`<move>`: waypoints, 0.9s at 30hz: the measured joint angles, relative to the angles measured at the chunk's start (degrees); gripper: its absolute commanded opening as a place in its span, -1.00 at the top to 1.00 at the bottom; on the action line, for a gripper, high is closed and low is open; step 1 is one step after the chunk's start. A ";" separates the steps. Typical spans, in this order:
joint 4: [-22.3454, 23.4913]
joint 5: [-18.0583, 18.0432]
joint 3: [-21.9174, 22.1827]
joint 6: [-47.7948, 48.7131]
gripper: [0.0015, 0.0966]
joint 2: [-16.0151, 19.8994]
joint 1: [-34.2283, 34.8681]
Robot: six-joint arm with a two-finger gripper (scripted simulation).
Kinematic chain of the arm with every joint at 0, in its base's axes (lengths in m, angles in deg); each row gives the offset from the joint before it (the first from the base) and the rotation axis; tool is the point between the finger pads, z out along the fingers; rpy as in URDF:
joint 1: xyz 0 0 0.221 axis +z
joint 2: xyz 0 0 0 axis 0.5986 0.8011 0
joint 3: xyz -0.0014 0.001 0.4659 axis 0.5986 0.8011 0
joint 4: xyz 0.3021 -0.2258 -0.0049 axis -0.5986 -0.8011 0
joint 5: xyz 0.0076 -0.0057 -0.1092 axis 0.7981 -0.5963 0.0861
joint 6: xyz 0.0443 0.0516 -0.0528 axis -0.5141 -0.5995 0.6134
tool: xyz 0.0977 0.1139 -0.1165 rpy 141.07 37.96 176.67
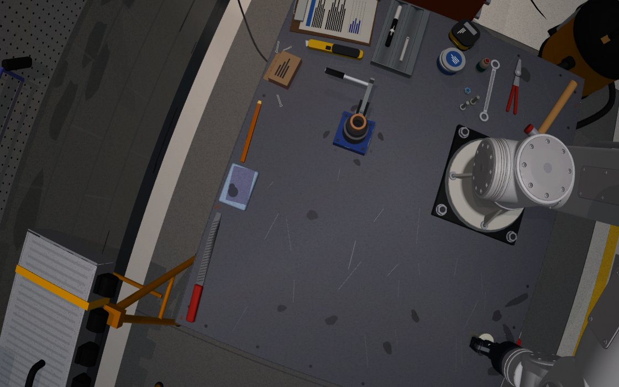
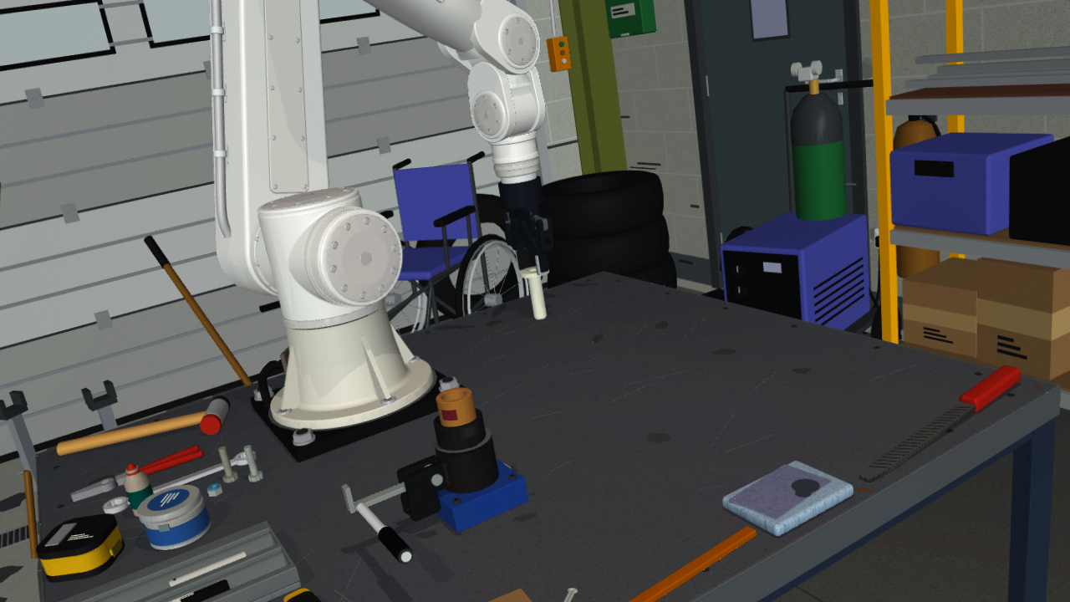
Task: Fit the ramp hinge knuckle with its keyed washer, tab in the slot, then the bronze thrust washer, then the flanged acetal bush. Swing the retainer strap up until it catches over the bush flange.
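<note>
The keyed washer is hidden under the bronze thrust washer (image 2: pixel 452 405), which sits on top of the black hinge knuckle (image 2: pixel 465 449) on its blue base (image 1: pixel 354 133). The retainer strap (image 2: pixel 374 496) is swung down on its hinge at the knuckle's side, sticking out above the bench, its black-tipped handle pointing away. Far off, at the bench corner beyond the robot's pedestal, the cream flanged acetal bush (image 2: pixel 536 292) stands upright with its flange on top, and my gripper (image 2: pixel 534 263) hangs open right over that flange, holding nothing.
A grey parts tray (image 1: pixel 401 36) lies at the bench's tool end, near a clipboard, a knife, a tin (image 1: pixel 451 60), a spanner, pliers and a hammer. A pencil, a sanding block (image 2: pixel 787 496) and a red-handled file (image 1: pixel 204 268) line one long edge.
</note>
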 measured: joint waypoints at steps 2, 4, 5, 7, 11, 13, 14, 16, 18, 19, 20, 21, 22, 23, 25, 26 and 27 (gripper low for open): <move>0.02 0.00 0.01 0.00 -0.44 0.01 0.00; 0.01 0.00 0.00 0.00 -0.44 0.00 0.00; 0.01 0.00 0.00 0.00 -0.44 0.00 0.00; 0.01 0.00 0.00 0.00 -0.44 0.00 0.00; 0.02 0.00 0.00 0.00 -0.43 0.00 0.00; 0.02 0.00 0.00 0.00 -0.35 0.00 0.00; 0.02 0.00 0.00 0.00 -0.30 0.00 0.00; 0.02 0.00 0.01 0.00 -0.22 0.00 0.00; 0.03 0.00 0.01 0.00 -0.14 0.00 0.00; 0.02 0.00 -0.01 0.00 -0.09 -0.01 0.00; 0.02 0.00 -0.04 0.00 -0.05 -0.02 0.00; 0.02 -0.01 -0.04 0.00 -0.01 -0.02 0.00; 0.02 -0.01 -0.03 0.00 0.03 -0.02 0.00; 0.02 -0.01 -0.03 0.00 0.07 -0.02 0.00; 0.02 -0.01 -0.03 0.00 0.16 -0.02 0.00; 0.02 -0.01 -0.03 0.00 0.20 -0.02 0.00; 0.02 0.00 -0.03 0.00 0.24 -0.02 0.00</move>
